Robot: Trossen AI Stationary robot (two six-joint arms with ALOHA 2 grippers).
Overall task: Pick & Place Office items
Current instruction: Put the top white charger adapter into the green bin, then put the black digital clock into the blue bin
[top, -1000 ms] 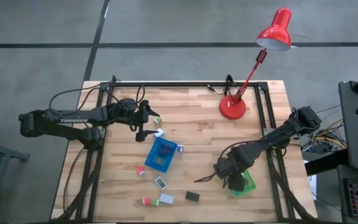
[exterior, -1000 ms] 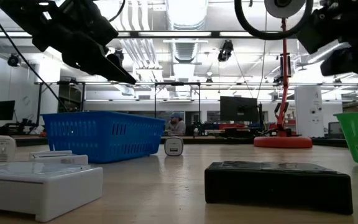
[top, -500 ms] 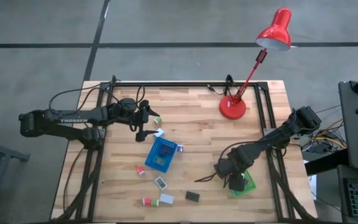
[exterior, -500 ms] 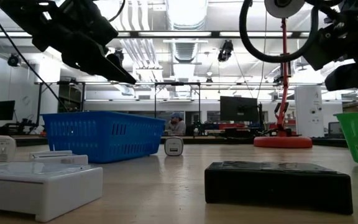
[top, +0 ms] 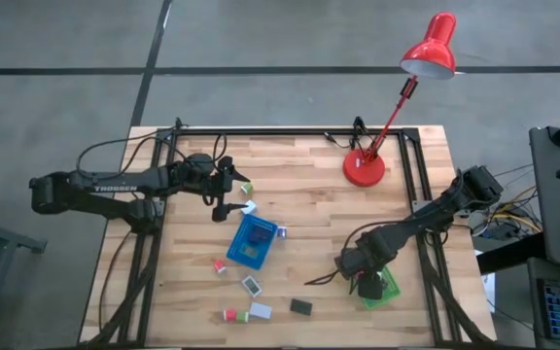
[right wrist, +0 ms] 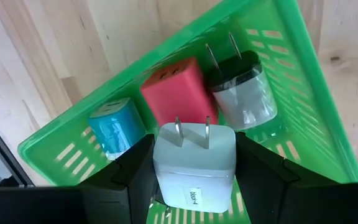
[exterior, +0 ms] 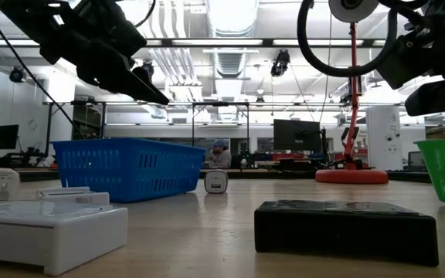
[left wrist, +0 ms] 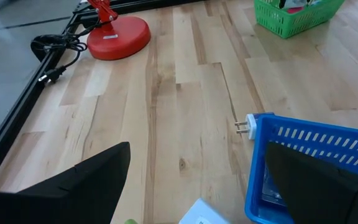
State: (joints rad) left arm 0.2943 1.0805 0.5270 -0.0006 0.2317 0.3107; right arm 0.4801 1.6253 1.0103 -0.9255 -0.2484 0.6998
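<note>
Right wrist view showed the right gripper (right wrist: pixel 194 171) clenched on a white plastic plug adapter (right wrist: pixel 194 167), squarish with rounded corners, two metal prongs pointing to the top of the picture, a small printed label on its near face. It hung directly over the green slatted plastic tray (right wrist: pixel 303 81). Inside the tray lay a red charger block (right wrist: pixel 178 93), a light blue block (right wrist: pixel 112 126) and a black-and-grey plug (right wrist: pixel 244 93) with two prongs.

High view placed this gripper (top: pixel 366 285) at the tray (top: pixel 387 289) near the table's right front. The left gripper (top: pixel 229 191) hovered with fingers spread wide just behind the blue slatted plastic tray (top: pixel 252 241). More small blocks lay scattered on the wooden table (top: pixel 309 204) in front of it.
</note>
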